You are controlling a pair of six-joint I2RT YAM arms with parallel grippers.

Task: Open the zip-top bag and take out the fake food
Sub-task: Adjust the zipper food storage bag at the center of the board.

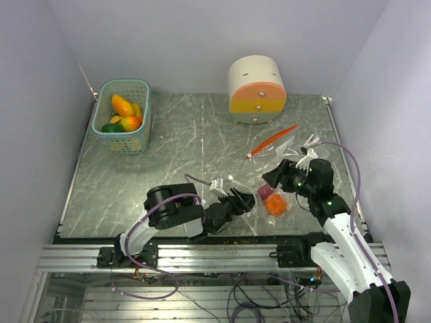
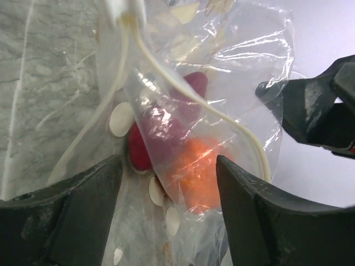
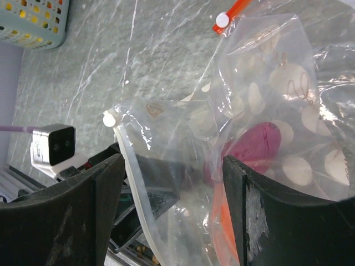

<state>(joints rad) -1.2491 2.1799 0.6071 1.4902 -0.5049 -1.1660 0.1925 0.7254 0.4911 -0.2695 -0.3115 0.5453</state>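
The clear zip-top bag point(image 1: 259, 195) lies at the table's near right, its white zip edge point(image 2: 166, 66) loose. Inside it are a magenta piece of fake food point(image 1: 264, 192) and an orange one point(image 1: 276, 204); they also show in the left wrist view point(image 2: 166, 130) point(image 2: 194, 172). My left gripper point(image 1: 242, 200) is open, its jaws either side of the bag's film point(image 2: 169, 166). My right gripper point(image 1: 276, 176) is open over the bag from the far side point(image 3: 173, 166), with the magenta piece point(image 3: 260, 145) beside its right finger. More fake food point(image 1: 123, 114) lies in a basket.
A teal basket point(image 1: 128, 142) stands at the far left. A cream-and-orange round container point(image 1: 256, 89) stands at the back. An orange zip strip point(image 1: 271, 141) and more crumpled clear film point(image 1: 300, 147) lie behind the bag. Walls close in on three sides.
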